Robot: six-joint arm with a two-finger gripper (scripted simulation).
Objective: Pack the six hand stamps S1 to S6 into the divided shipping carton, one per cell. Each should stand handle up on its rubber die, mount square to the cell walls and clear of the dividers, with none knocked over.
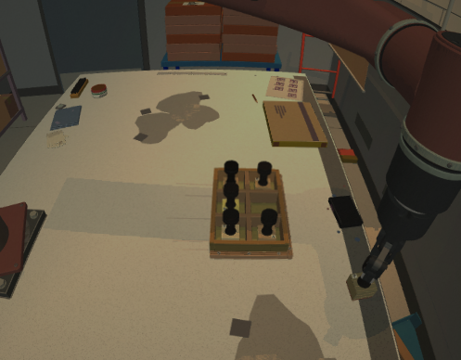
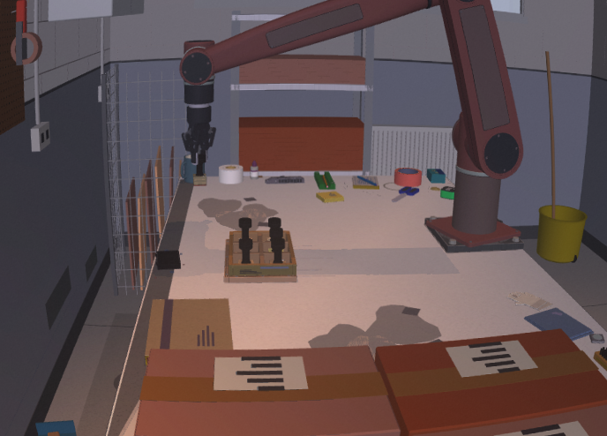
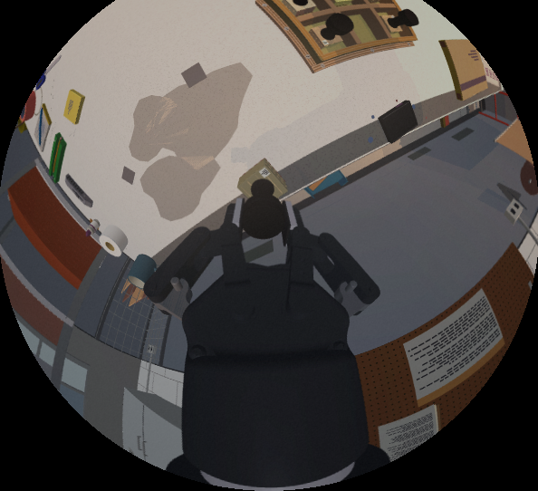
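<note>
The sixth stamp's black handle is partly hidden between the fingers of my gripper, which is closed on it above the table's long side edge. Its pale wooden mount hangs below the fingers. The divided carton sits mid-table, well away from the gripper. Five stamps stand handle up in it: three fill one column, two take the end cells of the other. The middle cell of that column holds no stamp.
The table's side edge runs right under the gripper, with floor beyond. A black block lies on that edge beside the carton. A flat cardboard box lies further along. A blue mug and tape roll stand near the corner.
</note>
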